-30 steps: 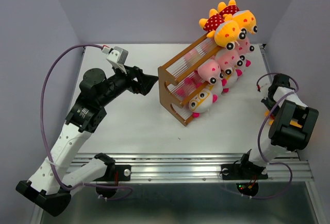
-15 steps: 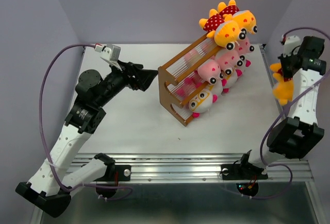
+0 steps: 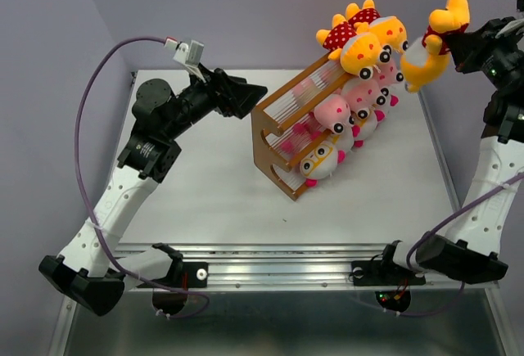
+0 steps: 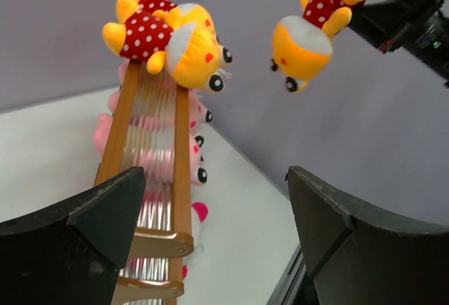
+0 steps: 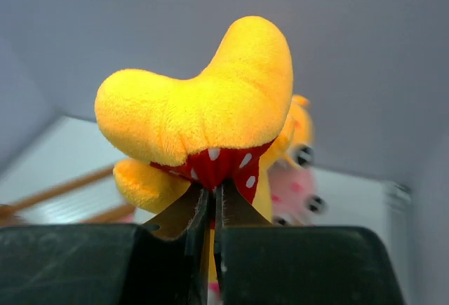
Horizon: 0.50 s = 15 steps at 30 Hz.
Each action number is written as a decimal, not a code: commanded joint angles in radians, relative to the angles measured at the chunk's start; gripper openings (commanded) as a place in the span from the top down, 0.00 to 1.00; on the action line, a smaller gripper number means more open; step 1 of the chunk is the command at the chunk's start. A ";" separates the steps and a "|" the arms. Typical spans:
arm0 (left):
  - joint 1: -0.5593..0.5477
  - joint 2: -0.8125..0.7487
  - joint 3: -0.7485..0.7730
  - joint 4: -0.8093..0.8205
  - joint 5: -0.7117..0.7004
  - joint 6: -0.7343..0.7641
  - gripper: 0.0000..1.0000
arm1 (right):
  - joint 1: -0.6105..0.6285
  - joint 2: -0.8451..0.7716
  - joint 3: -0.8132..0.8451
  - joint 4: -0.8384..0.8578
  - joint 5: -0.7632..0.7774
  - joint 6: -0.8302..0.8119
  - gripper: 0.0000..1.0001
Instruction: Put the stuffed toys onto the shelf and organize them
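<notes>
- The shelf (image 3: 264,139) stands at an angle on the white table (image 3: 205,192), with three tiers of stuffed toys, the top one only partly filled.
- Two yellow toys in red dotted clothes (image 3: 360,41) lie on the shelf's top end.
- Pink toys (image 3: 336,110) poke out of the shelf's side below them. A white-faced toy with orange glasses (image 3: 321,159) sits at the lowest end.
- The right gripper (image 3: 460,43) is raised in the air past the shelf's top end. Its fingers are pinched nearly together on the red dotted cloth of another yellow toy (image 3: 427,49).
- That toy hangs head down, feet uppermost. It is just beside the two yellow toys on the shelf, with a gap showing between them in the left wrist view.
- The left gripper (image 3: 250,94) is near the shelf's opposite end and points along its length. Its fingers (image 4: 77,242) are spread wide and hold nothing.
</notes>
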 commanded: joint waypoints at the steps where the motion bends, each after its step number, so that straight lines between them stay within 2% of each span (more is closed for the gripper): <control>1: 0.003 0.047 0.116 0.083 0.095 -0.060 0.07 | 0.019 -0.125 -0.280 0.904 -0.352 0.760 0.99; 2: 0.000 0.067 0.127 0.101 0.112 -0.091 0.07 | 0.043 -0.113 -0.287 0.994 -0.341 0.810 0.99; 6: -0.036 0.110 0.139 0.152 0.106 -0.131 0.07 | 0.177 -0.045 -0.200 0.944 -0.286 0.871 0.99; 10: -0.098 0.176 0.197 0.169 0.092 -0.134 0.07 | 0.354 -0.027 -0.212 0.943 -0.229 0.894 0.99; 15: -0.145 0.250 0.268 0.197 0.076 -0.146 0.07 | 0.487 -0.018 -0.260 0.947 -0.149 0.866 0.99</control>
